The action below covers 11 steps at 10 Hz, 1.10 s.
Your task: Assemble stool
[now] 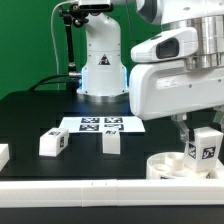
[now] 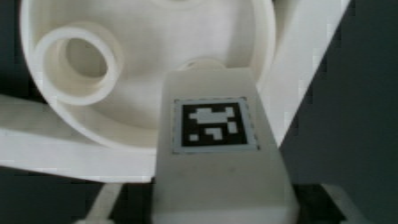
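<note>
The round white seat (image 1: 168,166) lies at the front of the table, on the exterior view's right. My gripper (image 1: 198,134) hangs just over it and is shut on a white leg (image 1: 205,150) with a black-and-white tag, held upright with its lower end at the seat. In the wrist view that leg (image 2: 217,125) fills the space between my fingers (image 2: 114,200), and the gripper (image 2: 222,208) points at the seat (image 2: 107,115), close to a round socket (image 2: 77,60). Two more legs (image 1: 52,143) (image 1: 111,143) lie loose on the black table.
The marker board (image 1: 100,125) lies flat behind the loose legs. A long white rail (image 1: 70,186) runs along the front edge, and a white block (image 1: 3,155) sits at the exterior view's left edge. The robot base (image 1: 102,62) stands at the back.
</note>
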Tool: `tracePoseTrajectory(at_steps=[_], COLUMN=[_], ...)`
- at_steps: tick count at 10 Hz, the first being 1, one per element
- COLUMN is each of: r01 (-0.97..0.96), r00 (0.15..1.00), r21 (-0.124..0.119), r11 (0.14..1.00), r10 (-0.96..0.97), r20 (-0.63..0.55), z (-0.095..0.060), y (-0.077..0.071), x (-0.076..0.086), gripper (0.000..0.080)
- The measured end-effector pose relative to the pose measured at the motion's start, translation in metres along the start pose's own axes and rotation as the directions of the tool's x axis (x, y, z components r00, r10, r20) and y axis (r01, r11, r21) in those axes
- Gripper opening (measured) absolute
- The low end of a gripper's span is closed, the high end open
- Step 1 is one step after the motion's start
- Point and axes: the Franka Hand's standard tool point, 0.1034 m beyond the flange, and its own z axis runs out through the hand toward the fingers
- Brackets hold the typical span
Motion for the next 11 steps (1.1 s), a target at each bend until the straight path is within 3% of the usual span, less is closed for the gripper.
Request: tracePoseTrajectory(at_steps=[5, 8, 11], r01=[-0.313, -0.551, -0.786], r00=[0.950, 0.834, 0.617], r21=[0.002, 0.011, 0.036], r11=[0.950, 0.835, 0.617], r10=[0.313, 0.551, 0.787], r20=[-0.018, -0.022, -0.006], z=[-0.0006, -0.0012, -0.0014], y=[0.0052, 0.0079, 0.0090], x=[0.0003, -0.0033, -0.0074], gripper=[0.0340, 0.0340, 0.0340])
